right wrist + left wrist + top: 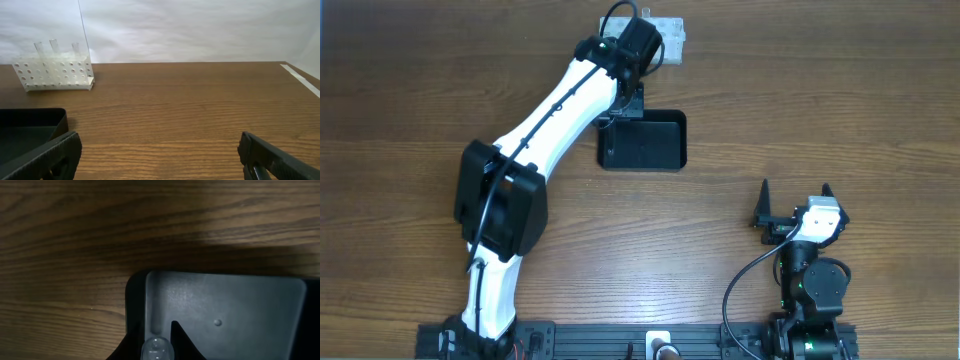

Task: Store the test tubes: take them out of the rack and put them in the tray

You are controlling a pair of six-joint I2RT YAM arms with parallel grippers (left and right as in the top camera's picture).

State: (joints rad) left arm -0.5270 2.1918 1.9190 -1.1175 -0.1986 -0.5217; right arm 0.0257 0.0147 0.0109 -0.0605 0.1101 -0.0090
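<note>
The black tray point(660, 150) lies at the table's far middle, with the white test tube rack point(672, 38) just beyond it. In the right wrist view the rack point(54, 74) holds three upright clear tubes point(52, 47). My left gripper point(623, 108) hangs over the tray's far-left corner, shut on a clear test tube point(157, 349) whose rounded end points at the tray floor. My right gripper point(795, 198) rests open near the right arm's base, well away from the tray point(30, 127), with nothing between its fingers point(55, 155).
Bare wooden tabletop surrounds the tray and the rack. The left arm's white links point(545, 125) slant across the table's left half. The table's right edge point(302, 77) shows in the right wrist view.
</note>
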